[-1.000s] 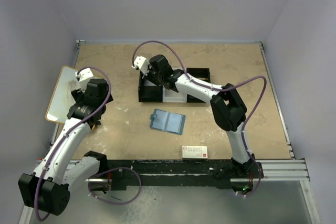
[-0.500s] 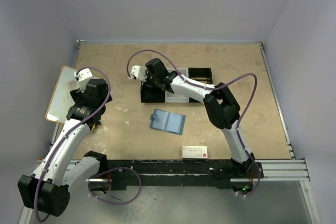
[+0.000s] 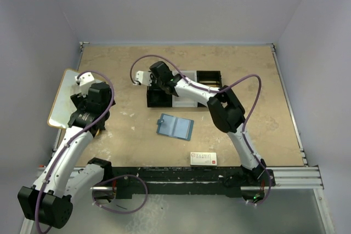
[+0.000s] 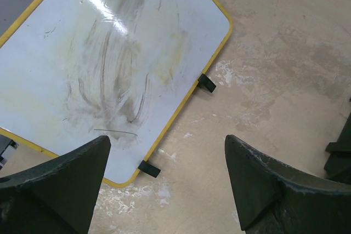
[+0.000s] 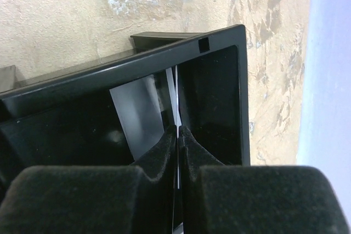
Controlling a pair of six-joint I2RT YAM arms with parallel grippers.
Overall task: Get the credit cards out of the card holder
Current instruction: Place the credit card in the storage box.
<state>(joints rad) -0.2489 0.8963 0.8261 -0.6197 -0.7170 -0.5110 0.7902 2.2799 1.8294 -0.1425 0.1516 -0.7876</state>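
The card holder (image 3: 175, 127), a blue wallet, lies open and flat on the table in the middle of the top view, with no gripper near it. My right gripper (image 3: 156, 85) hangs over the left end of the black compartment tray (image 3: 203, 78). In the right wrist view it (image 5: 178, 130) is shut on a thin pale credit card (image 5: 176, 100), seen edge-on and reaching down into a black compartment (image 5: 219, 108). My left gripper (image 3: 90, 101) stands open at the left, empty, its fingers (image 4: 258, 184) wide apart above the edge of a white board.
A white board with a yellow rim (image 3: 63, 97) (image 4: 109, 64) lies at the left table edge under my left gripper. A white box with red print (image 3: 203, 158) sits near the front edge. A pale grey patch (image 5: 137, 116) shows inside the tray.
My right gripper has shifted left along the tray toward its left end, still pinching the card. The left arm has barely moved.
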